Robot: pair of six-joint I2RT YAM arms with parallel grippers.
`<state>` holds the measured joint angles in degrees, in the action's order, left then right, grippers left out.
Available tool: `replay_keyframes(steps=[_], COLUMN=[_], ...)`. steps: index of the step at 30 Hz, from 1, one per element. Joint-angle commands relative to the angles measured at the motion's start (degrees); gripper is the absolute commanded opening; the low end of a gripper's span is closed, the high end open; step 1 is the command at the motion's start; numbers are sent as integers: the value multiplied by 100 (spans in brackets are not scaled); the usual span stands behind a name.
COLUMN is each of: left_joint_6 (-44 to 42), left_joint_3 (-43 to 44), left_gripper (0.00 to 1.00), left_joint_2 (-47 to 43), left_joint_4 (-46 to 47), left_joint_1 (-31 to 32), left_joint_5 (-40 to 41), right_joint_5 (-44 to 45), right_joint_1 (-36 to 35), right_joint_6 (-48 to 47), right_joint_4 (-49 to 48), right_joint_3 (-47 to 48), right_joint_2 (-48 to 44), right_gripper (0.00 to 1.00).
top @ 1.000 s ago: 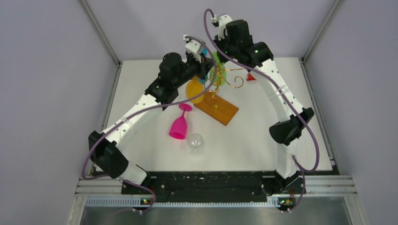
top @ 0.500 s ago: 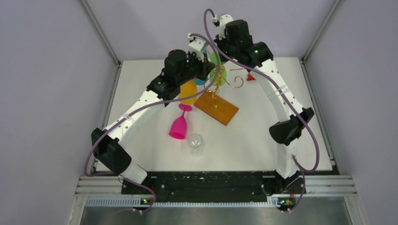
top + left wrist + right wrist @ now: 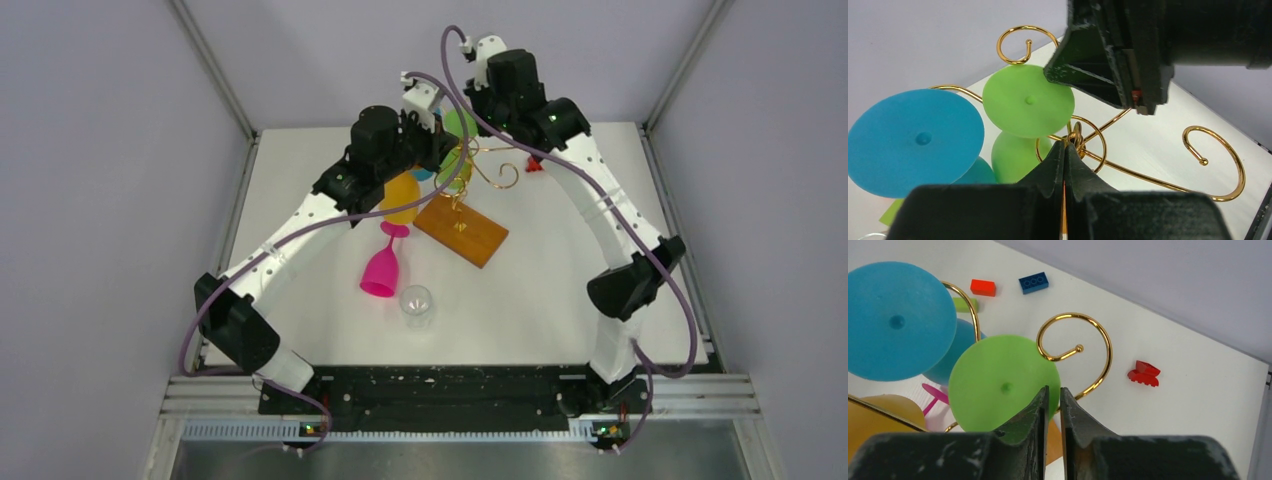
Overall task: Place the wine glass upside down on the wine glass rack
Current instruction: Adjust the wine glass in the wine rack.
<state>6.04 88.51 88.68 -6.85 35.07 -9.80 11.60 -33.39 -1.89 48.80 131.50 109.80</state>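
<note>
A glass (image 3: 381, 268) lies before the wine glass rack (image 3: 472, 236).

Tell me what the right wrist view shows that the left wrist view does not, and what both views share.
Only the right wrist view shows the loose pieces on the table: a red brick, a blue brick and a red toothed piece, plus a pink glass foot. Only the left wrist view shows the right claw above the glasses. Both share the gold rack with its curled arms, the blue glass foot and the green glass foot beside it.
</note>
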Motion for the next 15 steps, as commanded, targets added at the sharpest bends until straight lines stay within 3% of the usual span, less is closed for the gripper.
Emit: replay_keyframes(steps=[1, 6, 12, 15], left_joint_6=[-9, 43, 80, 49], left_joint_3=[26, 243, 506, 514], left_gripper=[0, 1, 18, 24], left_joint_2=[-70, -53, -109, -176], left_joint_4=[274, 443, 481, 498], left_joint_1=[16, 14, 11, 13], left_joint_5=[5, -33, -81, -250], right_joint_5=[230, 539, 640, 276], right_joint_1=[-37, -28, 147, 490], right_joint_6=[67, 130, 336, 609], right_joint_4=[-648, -1386, -1472, -1458], right_joint_3=[-699, -1533, -1922, -2177], right_joint_2=[-876, -1679, -2009, -2174], right_gripper=[16, 24, 33, 37])
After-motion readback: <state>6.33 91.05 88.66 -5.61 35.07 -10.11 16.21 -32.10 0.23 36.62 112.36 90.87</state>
